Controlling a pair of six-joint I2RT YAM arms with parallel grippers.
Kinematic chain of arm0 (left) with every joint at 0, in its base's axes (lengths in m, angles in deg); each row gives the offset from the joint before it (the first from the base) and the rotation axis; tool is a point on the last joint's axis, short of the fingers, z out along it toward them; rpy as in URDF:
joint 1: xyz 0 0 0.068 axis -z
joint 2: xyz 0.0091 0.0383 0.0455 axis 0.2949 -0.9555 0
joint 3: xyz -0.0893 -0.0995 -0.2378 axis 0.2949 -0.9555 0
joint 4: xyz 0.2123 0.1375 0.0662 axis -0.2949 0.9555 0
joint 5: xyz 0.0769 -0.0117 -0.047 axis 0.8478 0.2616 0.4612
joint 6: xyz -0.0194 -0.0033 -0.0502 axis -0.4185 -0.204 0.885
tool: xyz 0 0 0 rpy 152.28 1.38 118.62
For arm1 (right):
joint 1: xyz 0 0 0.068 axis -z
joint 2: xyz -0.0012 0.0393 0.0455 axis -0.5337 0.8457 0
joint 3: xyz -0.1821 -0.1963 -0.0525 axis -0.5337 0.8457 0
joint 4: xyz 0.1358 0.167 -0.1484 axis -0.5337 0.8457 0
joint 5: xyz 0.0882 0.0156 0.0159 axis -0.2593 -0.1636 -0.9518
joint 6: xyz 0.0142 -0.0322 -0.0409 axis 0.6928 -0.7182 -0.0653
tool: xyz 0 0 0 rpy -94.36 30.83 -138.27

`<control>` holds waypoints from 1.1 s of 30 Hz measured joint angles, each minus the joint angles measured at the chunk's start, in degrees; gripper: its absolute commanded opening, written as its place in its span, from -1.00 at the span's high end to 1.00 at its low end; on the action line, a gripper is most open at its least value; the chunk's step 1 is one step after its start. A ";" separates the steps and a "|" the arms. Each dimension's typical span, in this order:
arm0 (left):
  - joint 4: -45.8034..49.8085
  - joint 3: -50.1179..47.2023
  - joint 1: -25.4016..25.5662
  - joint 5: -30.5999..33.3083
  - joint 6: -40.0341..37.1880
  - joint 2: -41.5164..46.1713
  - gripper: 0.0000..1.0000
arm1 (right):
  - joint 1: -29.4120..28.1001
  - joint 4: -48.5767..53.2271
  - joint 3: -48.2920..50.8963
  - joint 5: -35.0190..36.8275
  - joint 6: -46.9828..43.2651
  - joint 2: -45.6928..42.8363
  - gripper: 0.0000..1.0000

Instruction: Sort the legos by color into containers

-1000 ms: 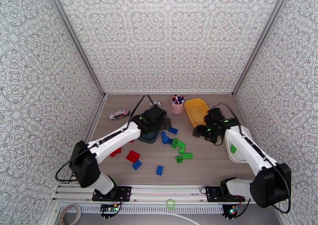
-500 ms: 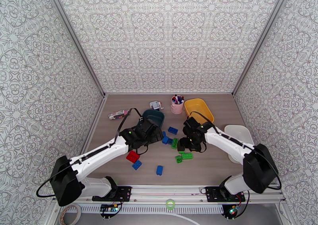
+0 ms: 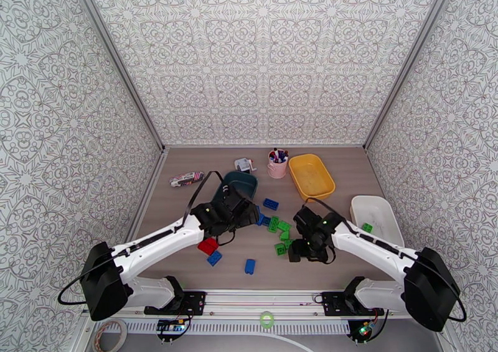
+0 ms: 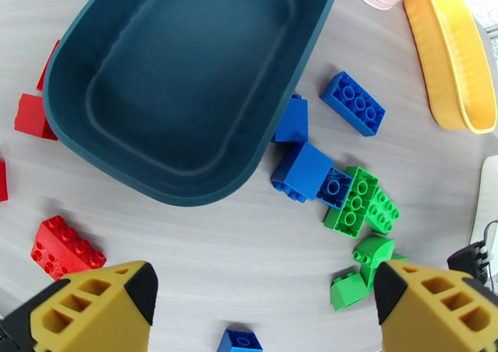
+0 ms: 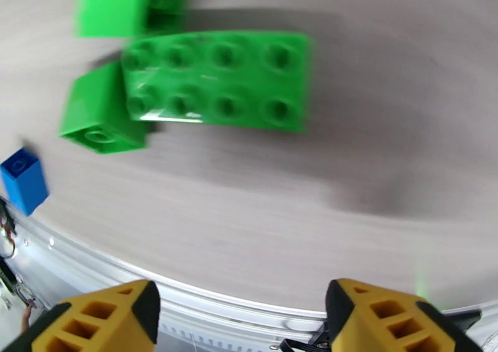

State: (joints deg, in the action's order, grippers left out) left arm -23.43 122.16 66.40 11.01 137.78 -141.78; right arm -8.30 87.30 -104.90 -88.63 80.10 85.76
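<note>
Red, blue and green legos lie loose mid-table. My left gripper is open at the near rim of the empty dark teal tray, above bare wood. Blue bricks and green bricks lie by its right finger, and a red brick lies by its left finger. My right gripper is open with nothing between its fingers. It hovers just near-side of a long green brick and a small green brick. The yellow tray is empty. The white tray holds one green brick.
A pink cup of pens, a striped packet and a small grey object sit at the back. Red and blue bricks lie near the front. The table's metal front rail runs on the near side of my right gripper.
My left gripper drew back from over the teal tray toward the near side. My right gripper swung from beside the yellow tray down to the green bricks near the front.
</note>
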 measured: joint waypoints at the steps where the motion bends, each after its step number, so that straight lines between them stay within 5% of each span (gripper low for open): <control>1: 0.17 0.24 0.00 0.00 0.00 -0.22 -0.95 | 0.00 -0.24 0.00 0.28 0.20 0.72 -0.53; 18: 1.68 3.10 0.11 1.29 -0.04 -1.25 -0.95 | 2.36 -4.28 -7.10 7.13 -2.08 15.72 -0.66; 26: 2.34 4.33 0.28 1.79 -0.07 -1.25 -0.95 | 8.66 -5.14 -14.40 7.52 -5.90 24.22 -0.47; 33: 2.43 4.50 1.25 2.16 -0.02 -1.49 -0.95 | 9.51 -5.55 -18.99 5.42 -8.66 27.12 -0.66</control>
State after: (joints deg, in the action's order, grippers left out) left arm -21.01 126.66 67.65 13.18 137.76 -143.27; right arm 1.21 81.75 -123.89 -83.21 71.45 112.89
